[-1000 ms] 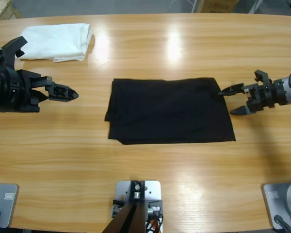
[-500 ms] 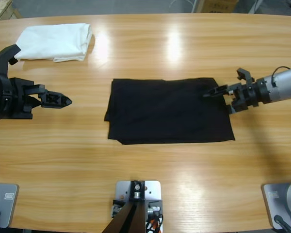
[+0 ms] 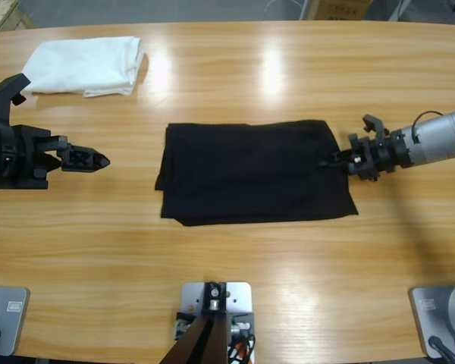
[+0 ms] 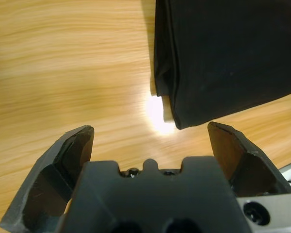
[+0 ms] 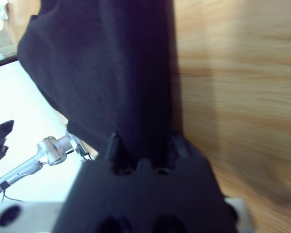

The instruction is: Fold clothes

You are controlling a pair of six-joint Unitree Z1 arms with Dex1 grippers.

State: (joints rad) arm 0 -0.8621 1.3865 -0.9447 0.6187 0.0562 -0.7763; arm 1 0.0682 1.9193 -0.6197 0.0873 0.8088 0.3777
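Both arms lie low: right jaws pinch polo shirt; left jaws wide.

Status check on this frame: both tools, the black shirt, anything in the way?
Left tool open, clear of the black shirt. Right tool shut on its right edge. White folded garment at far corner, not in the way.

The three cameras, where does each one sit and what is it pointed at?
High view: fixed overhead, looking down on the table, black shirt, white garment and both arms.
Left wrist view: along the open left pincer, short of the shirt's corner.
Right wrist view: along the right pincer, shut on the shirt.
All three show the shirt.
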